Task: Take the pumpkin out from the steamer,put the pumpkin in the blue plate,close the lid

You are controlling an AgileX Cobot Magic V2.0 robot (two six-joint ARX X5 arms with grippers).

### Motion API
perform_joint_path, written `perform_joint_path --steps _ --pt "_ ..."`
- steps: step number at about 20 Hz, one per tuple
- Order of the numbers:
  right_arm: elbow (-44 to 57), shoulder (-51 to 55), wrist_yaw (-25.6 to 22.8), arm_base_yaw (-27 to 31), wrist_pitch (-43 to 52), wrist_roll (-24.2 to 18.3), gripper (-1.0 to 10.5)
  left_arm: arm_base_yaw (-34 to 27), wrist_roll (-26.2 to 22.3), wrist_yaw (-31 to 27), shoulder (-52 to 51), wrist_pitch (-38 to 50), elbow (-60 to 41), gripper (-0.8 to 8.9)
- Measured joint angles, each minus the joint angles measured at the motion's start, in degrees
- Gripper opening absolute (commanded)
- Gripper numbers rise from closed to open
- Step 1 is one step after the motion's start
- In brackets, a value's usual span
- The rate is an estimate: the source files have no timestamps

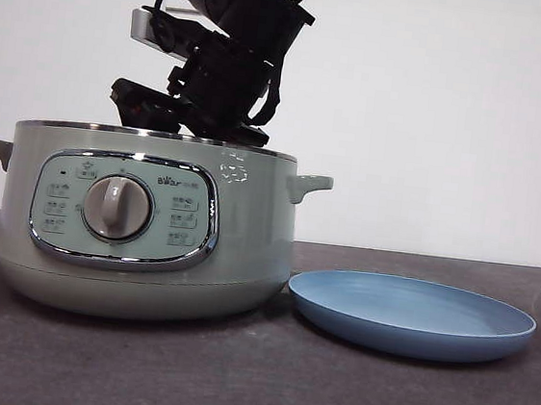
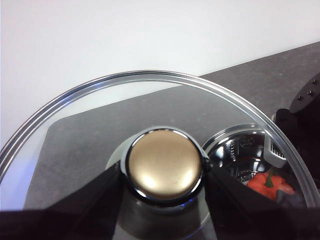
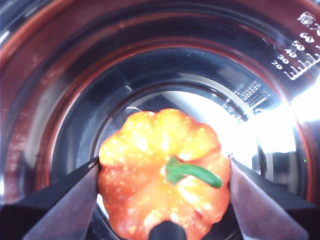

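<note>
both jaws of the right end effector (image 3: 165, 200) pressed the pumpkin (image 3: 162, 172) sides inside the steamer (image 1: 142, 228); it seemed light, hard, maybe slippery. the left end effector (image 2: 162, 172) gripped the lid (image 2: 100, 115) knob.

Readable marks on the steamer

The steamer (image 1: 142, 228) carries "Bear" on its front control panel (image 1: 124, 210), to the right above the knob; inside its shiny bowl (image 3: 280, 60), a white measuring scale shows "40" and "20", with the higher figures blurred.
</note>
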State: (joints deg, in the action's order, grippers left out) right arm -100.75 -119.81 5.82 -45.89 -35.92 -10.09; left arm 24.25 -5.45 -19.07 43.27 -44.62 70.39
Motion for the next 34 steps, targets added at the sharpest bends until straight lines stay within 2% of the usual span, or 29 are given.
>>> perform_joint_path --steps 3,8,11,14,17,21,29,34 --pt "0.0 2.5 -0.1 0.0 -4.2 0.0 -0.1 0.0 0.0 0.0 0.0 -0.1 0.0 -0.09" --pt "-0.5 19.0 -0.5 3.4 -20.1 1.4 -0.1 0.0 0.0 0.2 0.0 1.6 0.0 -0.09" --pt "-0.5 22.7 -7.2 7.6 -29.8 4.1 -0.1 0.0 0.0 0.2 0.8 2.8 0.0 -0.09" --pt "0.7 25.4 -8.9 11.6 -33.4 6.6 -0.1 0.0 0.0 0.9 2.0 2.9 0.0 -0.09" --pt "5.2 27.8 -9.7 14.2 -31.8 8.6 -0.1 0.0 0.0 3.2 3.1 2.9 0.0 -0.09" --pt "15.7 29.9 -10.4 15.6 -23.7 10.4 -0.1 0.0 0.0 3.3 4.2 3.1 0.0 -0.09" --pt "34.5 30.1 -10.3 15.7 -0.7 11.0 0.0 0.0 -0.1 4.7 5.3 3.6 0.0 -0.09" --pt "37.9 29.1 -10.3 17.5 2.9 11.0 0.0 0.0 -0.1 4.7 5.3 3.8 0.0 -0.09"
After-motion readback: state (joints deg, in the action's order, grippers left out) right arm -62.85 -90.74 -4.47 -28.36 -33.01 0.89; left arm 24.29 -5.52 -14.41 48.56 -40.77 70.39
